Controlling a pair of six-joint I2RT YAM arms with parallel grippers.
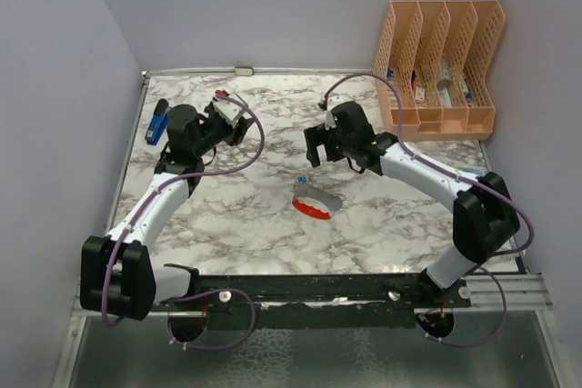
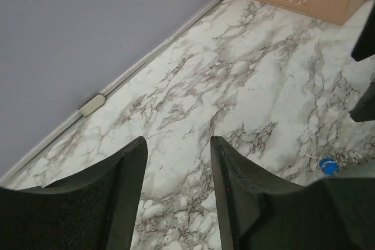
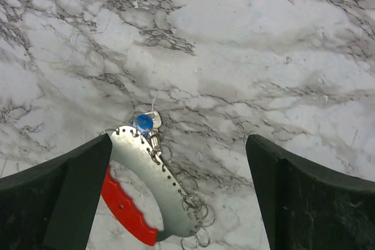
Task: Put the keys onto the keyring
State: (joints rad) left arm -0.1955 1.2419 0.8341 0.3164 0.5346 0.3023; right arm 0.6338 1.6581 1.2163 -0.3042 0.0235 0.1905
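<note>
The keyring lies flat on the marble table near the middle, a red crescent joined to a silvery perforated plate with several small wire rings along its edge. A key with a blue head lies at the plate's far tip, touching it; this key also shows in the left wrist view. My right gripper hovers above the keyring, open wide, holding nothing. Over the table's back left, my left gripper stands open with only bare marble between its fingers.
A peach file organizer stands at the back right. By the left wall lies a dark-blue stapler-like object. Grey walls close in the back and both sides, and a small white block sits on the back rail.
</note>
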